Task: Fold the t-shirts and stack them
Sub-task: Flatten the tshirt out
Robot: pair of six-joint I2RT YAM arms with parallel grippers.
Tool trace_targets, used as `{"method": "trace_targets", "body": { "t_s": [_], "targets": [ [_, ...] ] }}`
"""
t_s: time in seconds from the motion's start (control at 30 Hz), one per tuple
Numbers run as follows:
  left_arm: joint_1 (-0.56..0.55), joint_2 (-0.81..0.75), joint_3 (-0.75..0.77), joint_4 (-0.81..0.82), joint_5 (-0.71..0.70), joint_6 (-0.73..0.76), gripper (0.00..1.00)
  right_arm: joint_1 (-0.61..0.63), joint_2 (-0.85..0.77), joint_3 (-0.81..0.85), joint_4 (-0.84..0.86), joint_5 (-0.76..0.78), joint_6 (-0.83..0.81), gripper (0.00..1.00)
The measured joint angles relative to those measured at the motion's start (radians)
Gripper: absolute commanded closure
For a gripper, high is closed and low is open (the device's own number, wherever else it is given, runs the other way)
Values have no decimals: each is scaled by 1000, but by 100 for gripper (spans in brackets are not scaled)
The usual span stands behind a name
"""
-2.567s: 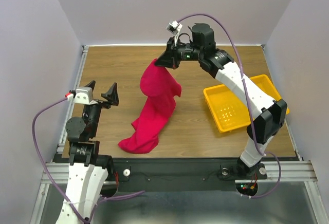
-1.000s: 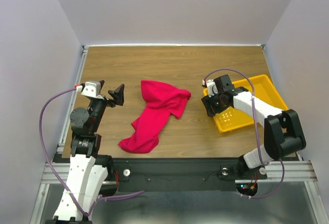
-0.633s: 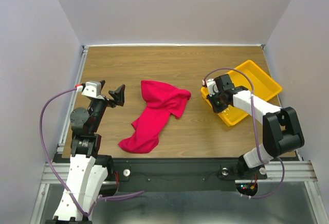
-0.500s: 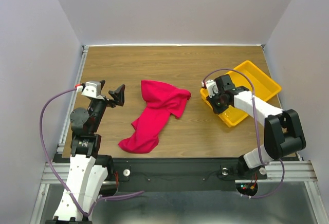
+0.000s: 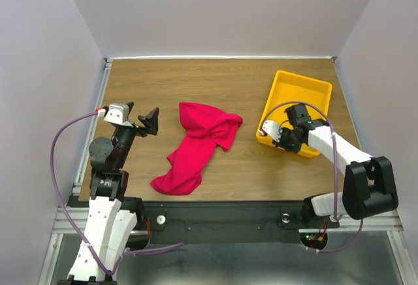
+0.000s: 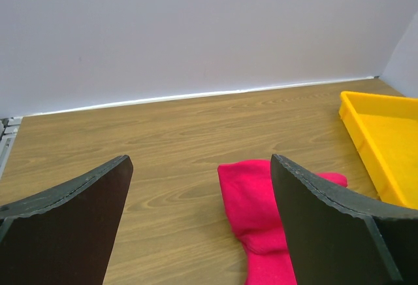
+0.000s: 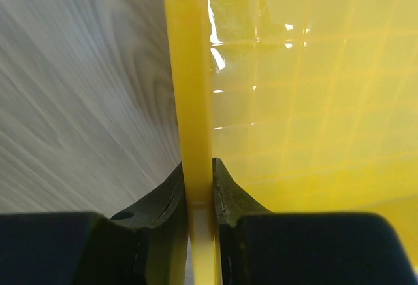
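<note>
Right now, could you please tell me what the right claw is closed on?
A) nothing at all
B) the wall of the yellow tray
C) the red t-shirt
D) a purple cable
B: in the right wrist view the right claw pinches the wall of the yellow tray between its two fingers, while the red t-shirt lies apart from it.

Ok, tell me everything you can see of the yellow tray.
The yellow tray is a shallow rectangular bin of glossy plastic, with a raised rim, a grid-patterned floor and nothing visible inside. It sits askew on the right side of the wooden table, clear of the red t-shirt. The right tool is shut on its near rim, one finger inside, one outside.
</note>
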Motion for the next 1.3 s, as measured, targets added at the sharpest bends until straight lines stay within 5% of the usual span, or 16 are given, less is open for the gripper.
{"method": "trace_targets", "body": {
  "t_s": [0.2, 0.3, 0.33, 0.4, 0.43, 0.47, 0.5, 0.8, 1.13, 1.3],
  "targets": [
    [0, 0, 0, 1, 1, 0, 1, -201, 33, 17, -33, -32, -308, 94],
    [0, 1, 0, 3, 2, 0, 1, -299, 104, 85, -40, -47, -412, 72],
    [0, 1, 0, 4, 3, 0, 1, -334, 136, 118, -39, -50, -446, 56],
    [0, 3, 0, 5, 5, 0, 1, -369, 174, 159, -37, -45, -483, 49],
    [0, 3, 0, 5, 6, 0, 1, -384, 195, 183, -36, -38, -498, 17],
    [0, 3, 0, 5, 7, 0, 1, -395, 211, 206, -33, -38, -509, 16],
    [0, 3, 0, 5, 8, 0, 1, -402, 221, 229, -30, -39, -520, 0],
    [0, 3, 0, 6, 14, 0, 1, -405, 203, 396, -42, -148, -365, 0],
    [0, 13, 0, 11, 22, 0, 1, -393, 374, 678, -8, -367, 485, 0],
    [0, 15, 0, 13, 22, 0, 1, -304, 475, 698, 30, -166, 850, 0]
  ]
}}
